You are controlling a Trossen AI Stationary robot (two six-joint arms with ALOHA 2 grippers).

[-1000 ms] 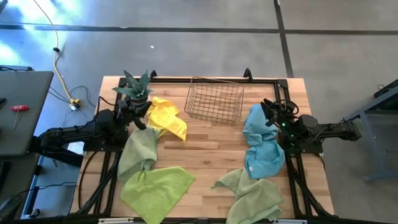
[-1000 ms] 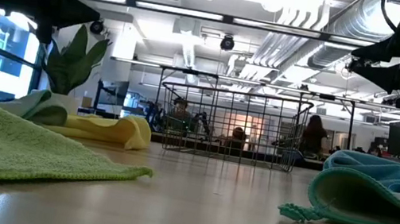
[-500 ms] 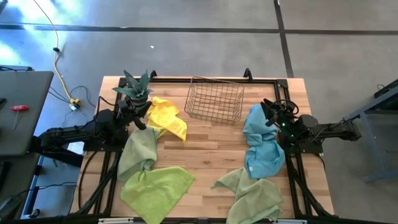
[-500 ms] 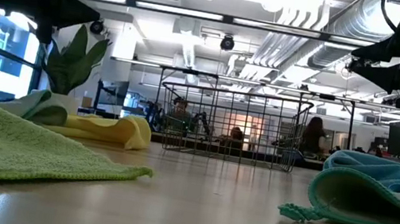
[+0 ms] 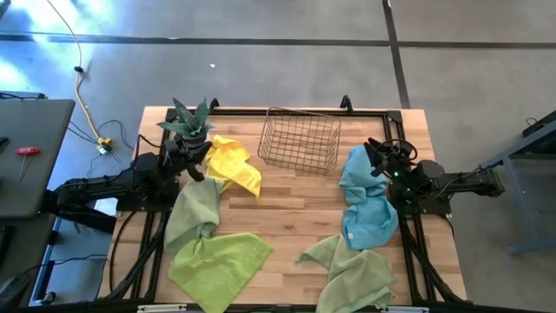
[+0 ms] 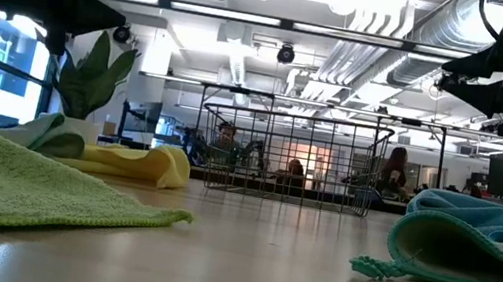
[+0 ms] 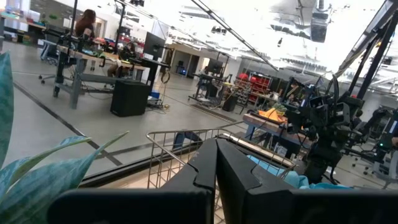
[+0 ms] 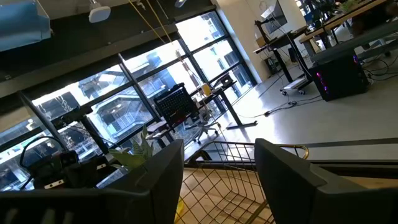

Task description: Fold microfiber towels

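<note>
Left gripper [image 5: 198, 170] is pressed together, holding nothing, parked up by the potted plant [image 5: 188, 122] and the yellow towel [image 5: 234, 164]. Right gripper [image 5: 375, 156] is spread apart and empty, over the light blue towel [image 5: 367, 207]. Wire basket [image 5: 301, 139] sits between them at the back. Lime green towel [image 5: 217, 263], with the sage green towel [image 5: 356, 269], lies crumpled near the front edge.

We find no legible text, label, brand, number or sign on any surface in these views.
</note>
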